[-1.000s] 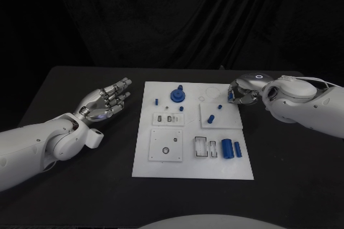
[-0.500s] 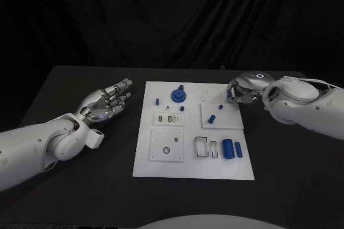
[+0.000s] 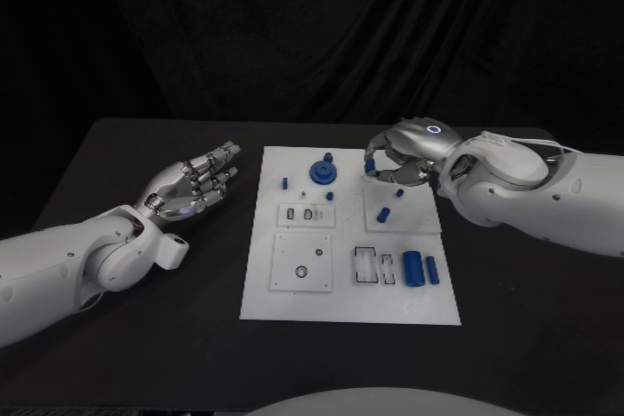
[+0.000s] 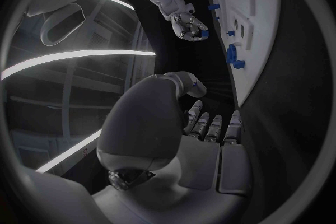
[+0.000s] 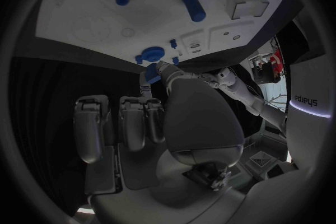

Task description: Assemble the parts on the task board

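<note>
- Right hand (image 3: 397, 163), glossy silver, pinches a small blue cylindrical part (image 3: 371, 164) above the flat white task board (image 3: 349, 299).
- Left hand (image 3: 193, 183) beside the board, fingers spread, holding nothing.

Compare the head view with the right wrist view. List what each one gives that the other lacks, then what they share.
Head view: the left hand, fingers spread and holding nothing, beside the left side of the board, and the board laid out down to its near edge.

Right wrist view: the palm side of the right hand, with the small blue part held at its thumb tip and the other fingers curled, off it.

Both: the right hand over the board's far end, the round blue part and the blue peg.
</note>
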You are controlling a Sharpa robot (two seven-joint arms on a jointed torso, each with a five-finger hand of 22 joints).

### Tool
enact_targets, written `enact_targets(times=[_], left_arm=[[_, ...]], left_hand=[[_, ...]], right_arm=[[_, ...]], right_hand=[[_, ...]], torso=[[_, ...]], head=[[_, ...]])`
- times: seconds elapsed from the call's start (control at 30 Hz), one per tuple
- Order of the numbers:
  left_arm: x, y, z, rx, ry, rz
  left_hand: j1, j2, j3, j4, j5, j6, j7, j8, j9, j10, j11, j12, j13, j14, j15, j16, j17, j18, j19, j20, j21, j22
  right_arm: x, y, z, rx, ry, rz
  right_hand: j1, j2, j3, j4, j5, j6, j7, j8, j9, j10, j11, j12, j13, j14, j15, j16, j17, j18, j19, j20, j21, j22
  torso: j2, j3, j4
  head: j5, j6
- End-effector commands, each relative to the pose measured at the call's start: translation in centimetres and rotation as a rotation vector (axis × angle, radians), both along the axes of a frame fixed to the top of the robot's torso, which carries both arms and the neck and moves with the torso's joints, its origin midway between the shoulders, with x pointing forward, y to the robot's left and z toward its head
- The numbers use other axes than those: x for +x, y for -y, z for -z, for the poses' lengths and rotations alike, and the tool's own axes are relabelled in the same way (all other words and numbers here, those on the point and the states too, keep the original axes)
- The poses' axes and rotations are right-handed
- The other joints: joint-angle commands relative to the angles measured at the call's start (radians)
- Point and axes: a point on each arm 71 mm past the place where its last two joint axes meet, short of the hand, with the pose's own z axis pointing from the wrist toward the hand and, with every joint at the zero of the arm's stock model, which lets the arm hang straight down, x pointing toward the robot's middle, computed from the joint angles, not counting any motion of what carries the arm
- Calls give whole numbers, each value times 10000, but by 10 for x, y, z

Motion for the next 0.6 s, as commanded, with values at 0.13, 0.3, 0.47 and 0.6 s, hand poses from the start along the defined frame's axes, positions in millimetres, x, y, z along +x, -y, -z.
enact_targets(times=[0.13,0.3,0.47,0.6], left_arm=[[-2,4,-3,-303,294,222],[-2,5,-3,-310,287,240],[-2,4,-3,-302,295,214],[-2,4,-3,-302,297,216]], left_hand=[[-169,88,-233,-51,271,-36,104,-20,5,-2,19,43,8,-10,76,-31,-14,170,-5,43,27,12],[-191,123,-301,-56,233,-26,119,-18,6,-6,19,42,7,-12,76,-32,-14,170,-8,43,25,11],[-208,152,-363,-61,204,-35,113,-19,5,-13,9,40,6,-11,77,-31,-14,171,0,40,28,13],[-214,164,-392,-63,189,-39,102,-20,4,-19,3,39,4,-13,77,-32,-14,171,-4,39,26,12]], right_arm=[[-6,-34,17,83,-324,-825],[-8,-51,27,-109,-742,-1082],[-9,-63,35,-356,-1138,-1199],[-8,-67,39,-521,-1341,-1169]], right_hand=[[21,23,3,-72,57,257,-144,-85,6,1040,20,26,2628,1020,-37,29,2634,-79,1055,-48,34,2628],[8,6,-6,-120,55,294,-87,-169,-17,1040,69,26,2628,1020,-3,29,2634,-79,1055,-29,34,2628],[-21,-2,-20,-144,52,330,-51,-227,-31,1040,105,26,2628,1020,27,29,2634,-79,1055,-8,34,2628],[-54,-13,-35,-169,52,334,-13,-306,-52,1040,143,26,2628,1020,59,29,2634,-79,1055,16,34,2628]], torso=[[4,-4,21],[4,-14,24],[11,0,4],[1,-13,26]], head=[[-10,35],[11,11],[19,-44],[-11,-83]])
